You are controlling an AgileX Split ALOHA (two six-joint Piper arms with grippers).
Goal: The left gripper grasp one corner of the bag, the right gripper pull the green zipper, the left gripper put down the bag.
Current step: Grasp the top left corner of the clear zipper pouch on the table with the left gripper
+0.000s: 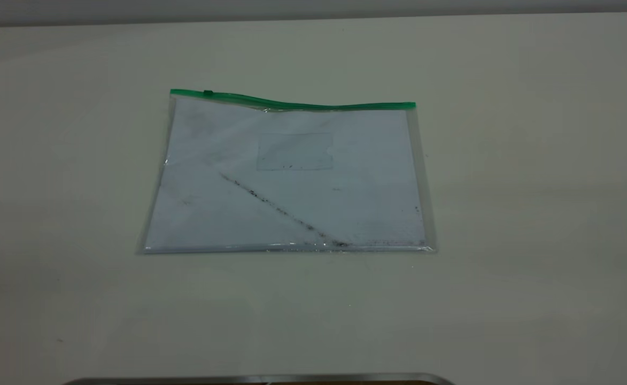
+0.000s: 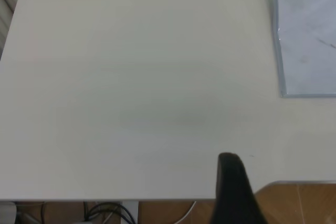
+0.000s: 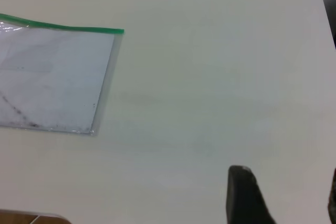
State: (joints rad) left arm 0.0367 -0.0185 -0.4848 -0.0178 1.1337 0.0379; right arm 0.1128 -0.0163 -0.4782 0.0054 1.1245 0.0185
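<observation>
Neither gripper shows in the exterior view. In the left wrist view one black finger of the left gripper (image 2: 236, 192) juts in over the near edge of the tabletop (image 2: 131, 87), touching nothing; the other finger is out of frame, so how far it is spread cannot be told. In the right wrist view the right gripper (image 3: 286, 195) shows one dark finger and a sliver of another at the frame's edge, set well apart, empty and hovering over bare tabletop far from the bag (image 3: 52, 77). The bag (image 1: 286, 176) lies flat near the middle of the pale, smooth, matte tabletop (image 1: 532, 214): a clear, slightly glossy rectangular plastic pouch with white paper inside, a dark speckled diagonal smudge, and a small transparent rectangular pocket on its face. The green zipper (image 1: 292, 101) runs along the far long edge, a little wavy, with its small darker slider tab (image 1: 208, 93) near the left end. No readable writing or brand mark shows.
</observation>
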